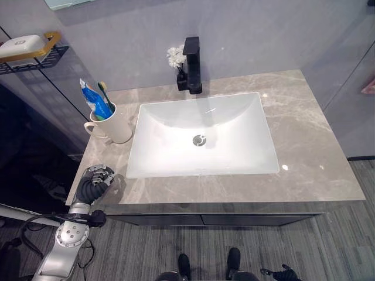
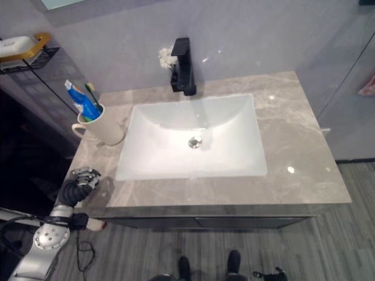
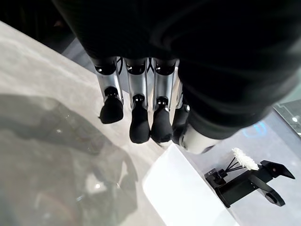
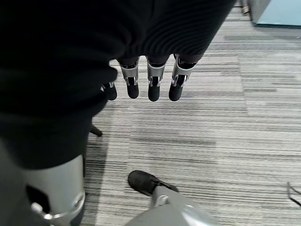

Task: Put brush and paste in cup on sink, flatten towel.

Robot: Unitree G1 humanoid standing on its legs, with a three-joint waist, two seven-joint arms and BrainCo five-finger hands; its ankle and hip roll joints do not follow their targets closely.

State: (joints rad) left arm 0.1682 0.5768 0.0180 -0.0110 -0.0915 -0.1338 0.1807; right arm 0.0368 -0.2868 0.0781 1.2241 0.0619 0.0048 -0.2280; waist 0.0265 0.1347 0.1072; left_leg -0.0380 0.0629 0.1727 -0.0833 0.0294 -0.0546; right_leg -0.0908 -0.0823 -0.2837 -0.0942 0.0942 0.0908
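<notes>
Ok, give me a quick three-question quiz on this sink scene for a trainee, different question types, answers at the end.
1. True or false: the toothpaste tube and the toothbrush stand in the cup.
2. Multiple choice: the left hand is A) inside the basin, B) over the countertop's front left corner, C) on the faucet.
3. Fill in: the right hand hangs over the striped ____, holding nothing.

Key: 1 true. 2 B. 3 floor.
</notes>
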